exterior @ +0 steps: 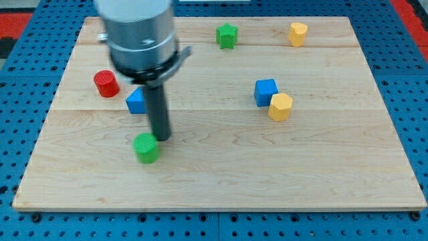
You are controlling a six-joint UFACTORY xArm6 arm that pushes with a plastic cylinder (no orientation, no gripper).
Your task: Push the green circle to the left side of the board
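Note:
The green circle (146,148) lies on the wooden board (221,174), left of centre and toward the view's bottom. My tip (161,138) stands just to its upper right, touching or almost touching it. The rod rises from there to the grey arm body at the view's top left. The rod partly hides a blue block (137,101), whose shape I cannot make out.
A red cylinder (105,84) sits near the board's left edge. A green star (227,35) and a yellow block (298,33) lie near the top edge. A blue cube (265,92) touches a yellow hexagon (280,106) right of centre.

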